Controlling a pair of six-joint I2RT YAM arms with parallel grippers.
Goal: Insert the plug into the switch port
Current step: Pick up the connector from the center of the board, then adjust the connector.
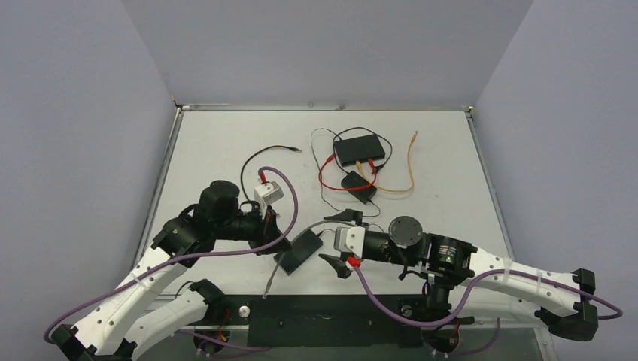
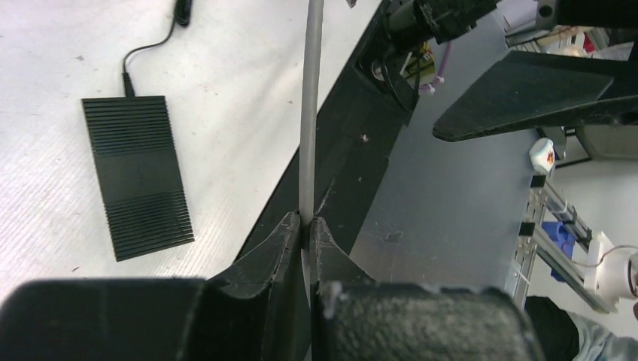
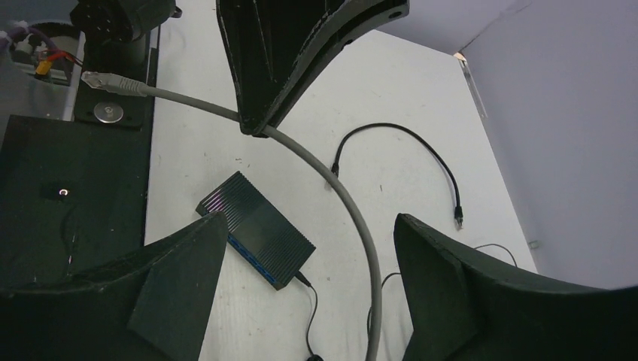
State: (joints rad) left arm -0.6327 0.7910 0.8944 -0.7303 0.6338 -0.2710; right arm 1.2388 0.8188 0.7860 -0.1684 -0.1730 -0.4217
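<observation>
My left gripper (image 2: 306, 219) is shut on a grey cable (image 2: 310, 113) a short way back from its end. The clear plug (image 3: 101, 81) sticks out past it, in the air over the black base plate at the table's near edge. The ribbed black switch (image 3: 256, 229) lies flat on the table, and its blue port row faces the near side. From above, the switch (image 1: 299, 250) sits between my left gripper (image 1: 278, 244) and my right gripper (image 1: 323, 238). My right gripper (image 3: 308, 219) is open, and the grey cable (image 3: 369, 263) runs loosely between its fingers without touching them.
A thin black lead (image 3: 310, 301) leaves the switch's far end. At the back right lie a second black box (image 1: 360, 148) and a smaller one (image 1: 359, 186), tangled with red and orange cables (image 1: 410, 165). A loose black cable (image 1: 271, 150) lies at the back left.
</observation>
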